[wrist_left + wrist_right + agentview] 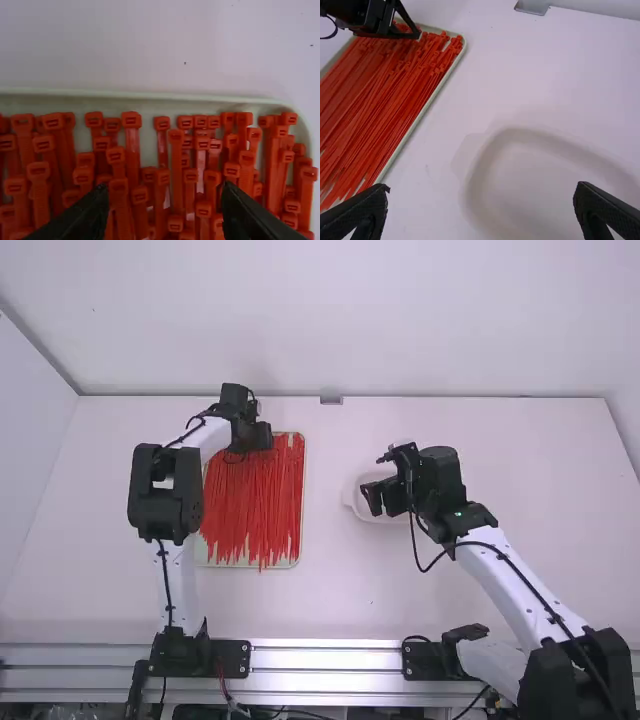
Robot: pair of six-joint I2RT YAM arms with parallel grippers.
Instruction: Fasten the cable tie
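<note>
Left pincer [163, 189] over cable ties [131, 145], heads far.

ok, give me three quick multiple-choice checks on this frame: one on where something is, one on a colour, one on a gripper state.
1. The left gripper is over which part of the tray?
A. its far end, at the ties' heads
B. its near end
C. off it, to one side

2. The cable ties are:
A. blue
B. red-orange
C. black

3. The right gripper, above the white dish, is:
A. shut on a tie
B. shut, empty
C. open, empty

Answers:
1 A: the high view puts it at the tray's far rim, and its wrist view shows the heads between its fingers.
2 B: the whole pile is red-orange in every view.
3 C: its fingers stand wide apart with only the dish between them.
</note>
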